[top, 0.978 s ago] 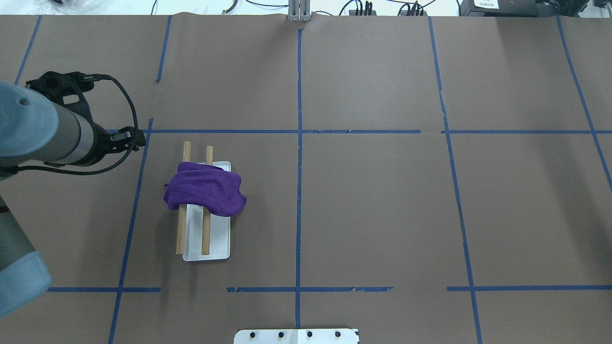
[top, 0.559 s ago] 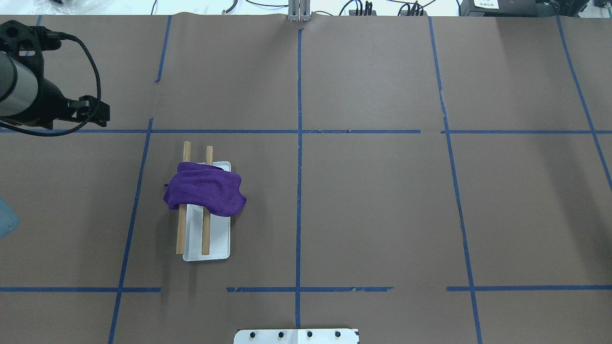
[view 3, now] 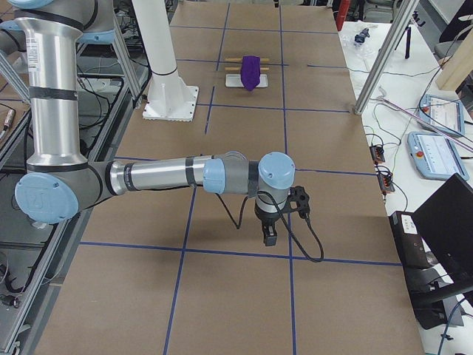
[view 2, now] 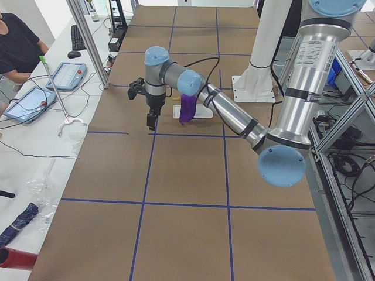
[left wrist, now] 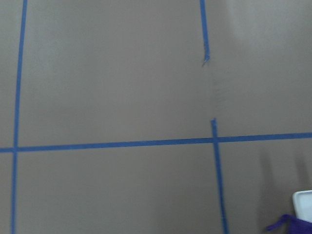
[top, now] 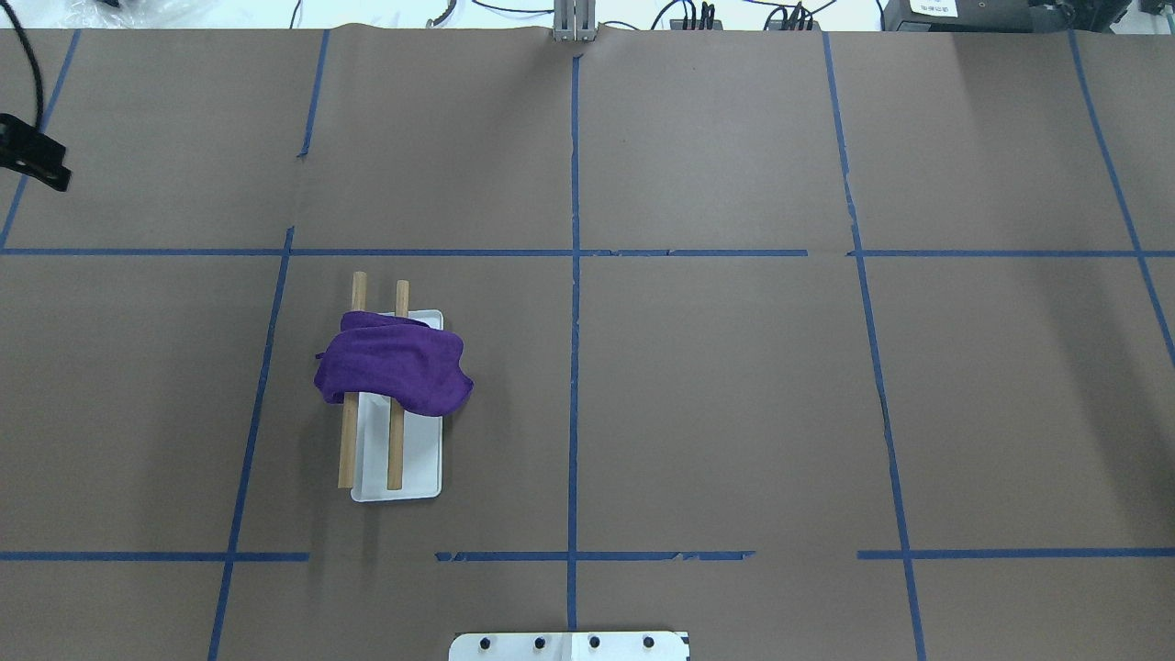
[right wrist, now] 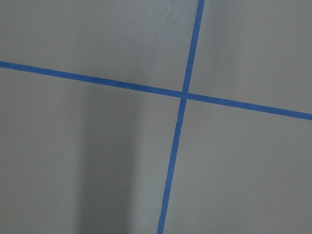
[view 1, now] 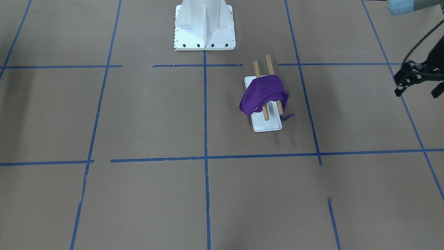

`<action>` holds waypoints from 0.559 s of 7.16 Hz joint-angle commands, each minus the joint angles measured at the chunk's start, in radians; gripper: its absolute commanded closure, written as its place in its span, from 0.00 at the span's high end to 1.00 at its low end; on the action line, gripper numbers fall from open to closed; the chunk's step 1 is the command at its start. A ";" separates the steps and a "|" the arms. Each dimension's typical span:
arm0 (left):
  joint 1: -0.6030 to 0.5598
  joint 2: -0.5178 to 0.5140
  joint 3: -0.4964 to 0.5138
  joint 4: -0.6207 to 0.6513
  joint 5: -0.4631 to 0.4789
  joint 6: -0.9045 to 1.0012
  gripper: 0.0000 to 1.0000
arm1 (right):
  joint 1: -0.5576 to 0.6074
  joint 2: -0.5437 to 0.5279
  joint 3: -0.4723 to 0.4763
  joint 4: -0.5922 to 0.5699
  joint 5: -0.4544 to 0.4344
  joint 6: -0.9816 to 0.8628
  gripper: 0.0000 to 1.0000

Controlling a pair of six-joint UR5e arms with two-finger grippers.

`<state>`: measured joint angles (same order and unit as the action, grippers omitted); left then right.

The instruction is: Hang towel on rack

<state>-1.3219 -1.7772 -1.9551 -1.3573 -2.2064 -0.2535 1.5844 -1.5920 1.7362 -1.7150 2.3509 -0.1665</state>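
L arm has pulled right away. In the overhead view only a black scrap of it shows at the far edge, approx 10 o'clock from the small rack with a flat white base and 2 light-brown wooden dowels (top: 413,468), well apart from it. The left gripper (view 1: 416,92) looks released in the front view: fingers spread, nothing between them.

The purple cloth towel (top: 395,367) lies draped across both dowels near their 12 o'clock end, bunched, with 1 lobe sagging past the base edge at 3 o'clock. Judgement: hang is done and the arm is just clearing out.

Vs 1.0 s ago: L wrist sat near the rack at 10 o'clock, at 0.6 s it was further out, now it's nearly out of frame. Towel & rack haven't budged.

The right gripper (view 3: 270,235) shows only from the side, close up in the right view; it's empty, but can't tell whether it's open or closed.
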 commanded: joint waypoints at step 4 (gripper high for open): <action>-0.174 0.177 0.145 -0.184 -0.082 0.296 1.00 | 0.006 -0.037 -0.012 0.069 0.001 0.004 1.00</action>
<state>-1.4829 -1.6597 -1.8298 -1.4636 -2.2559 0.0301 1.5898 -1.6126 1.7295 -1.6808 2.3509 -0.1650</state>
